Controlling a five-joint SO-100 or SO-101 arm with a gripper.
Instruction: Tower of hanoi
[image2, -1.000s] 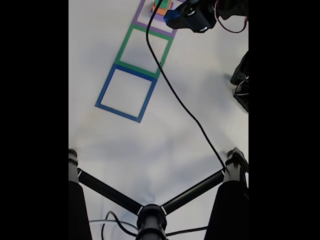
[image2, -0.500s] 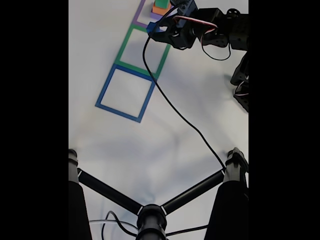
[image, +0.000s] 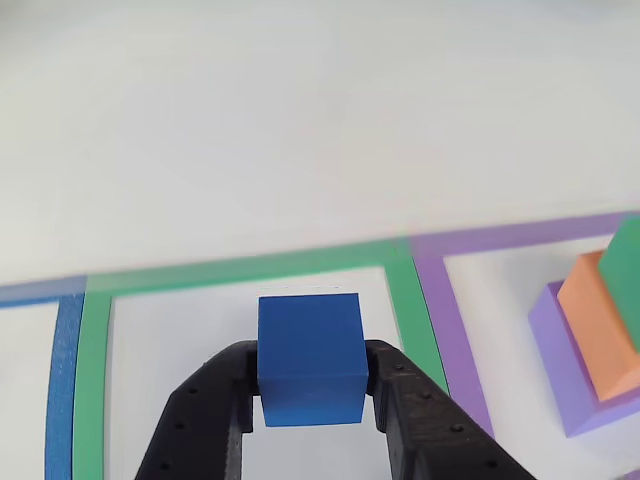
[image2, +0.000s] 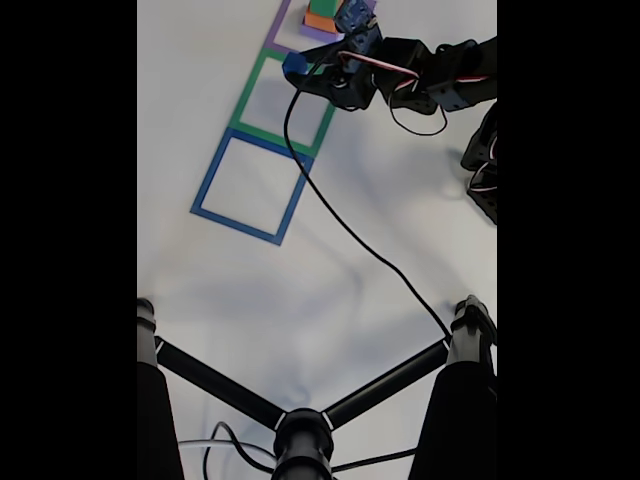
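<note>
Small blue foam cube (image: 309, 358), the smallest block of the tower of hanoi, gripped between the two black fingers of the gripper (image: 310, 385). The jaws are closed just to the cube's width, one finger pressed against each side face, and the cube's top and front faces are exposed in the other view. The cube appears over the interior of the green tape square outline (image: 96, 350); whether it rests on the table or is held above it cannot be told. In the fixed view the blue foam cube (image2: 294, 64) sits at the tip of the gripper (image2: 299, 72) over the upper edge of the green tape square (image2: 243, 100).

To the right in the other view, the remaining blocks stand stacked inside the purple tape square outline (image: 445, 320): the widest flat purple foam slab (image: 560, 360) at the bottom, the orange foam block (image: 598, 325) on it, and the green foam block (image: 628, 265) on top, cut off by the picture's edge. This stack stands well apart from the cube. The blue tape square outline (image: 66, 380) adjoins the green one on the left.

In the fixed view the three outlines form a diagonal row on the white table (image2: 400, 200), with the blue tape square (image2: 208, 185) nearest the camera. The black arm (image2: 440, 75) enters from the right, and a black cable (image2: 350, 230) trails from it across the table towards a black stand (image2: 300, 430) at the bottom.
</note>
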